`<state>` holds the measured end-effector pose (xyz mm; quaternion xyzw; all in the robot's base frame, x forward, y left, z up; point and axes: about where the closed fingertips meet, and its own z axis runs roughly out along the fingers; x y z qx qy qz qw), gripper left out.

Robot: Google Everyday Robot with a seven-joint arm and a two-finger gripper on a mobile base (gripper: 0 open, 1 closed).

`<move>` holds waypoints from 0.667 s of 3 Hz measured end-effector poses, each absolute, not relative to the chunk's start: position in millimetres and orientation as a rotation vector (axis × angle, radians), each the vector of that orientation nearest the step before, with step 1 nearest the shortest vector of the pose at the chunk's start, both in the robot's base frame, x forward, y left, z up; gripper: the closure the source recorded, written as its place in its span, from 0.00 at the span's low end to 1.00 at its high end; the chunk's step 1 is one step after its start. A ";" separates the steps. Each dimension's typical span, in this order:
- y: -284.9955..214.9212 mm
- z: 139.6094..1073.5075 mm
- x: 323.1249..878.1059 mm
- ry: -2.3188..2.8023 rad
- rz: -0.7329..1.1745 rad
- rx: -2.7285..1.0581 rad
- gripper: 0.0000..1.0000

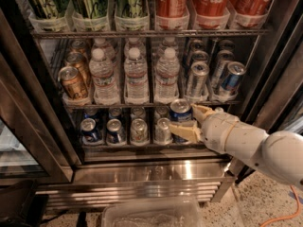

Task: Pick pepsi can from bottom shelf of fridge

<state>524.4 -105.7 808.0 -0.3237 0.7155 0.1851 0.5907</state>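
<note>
Lowest in view, a clear plastic bin (151,214) down on the floor, with an orange cable (284,212) curling at lower right. Just behind it, the polished steel sill of the fridge (151,173), catching the light.

Reaching in from the right, a white arm (255,143), ending in the tool (183,120) at the right-hand end of the bottom shelf (142,145), right at its front edge. Clamped on the pepsi can (180,111): one of the tan fingers (204,112) against its upper right, the other under its lower left. Can tipped, silver top facing up and outward, sitting higher than its neighbours and overlapping the front edge of the rack above.

Left of it along the same rack, four short cans in clear lanes: two dark-blue cans (89,130) at the far left, then two pale silver-grey cans (162,130) just beside the grasp.

One rack up, three water bottles (136,74) in the middle, gold cans (73,82) to the left, tall slim cans (196,78) to the right.

Farthest up, green cans (85,4) on the left and red Coca-Cola cans (210,1) on the right, all in plastic lanes.
</note>
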 end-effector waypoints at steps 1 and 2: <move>-77.2 813.9 513.9 1.649 0.496 -0.951 1.00; -45.5 806.3 478.8 1.626 0.625 -1.133 1.00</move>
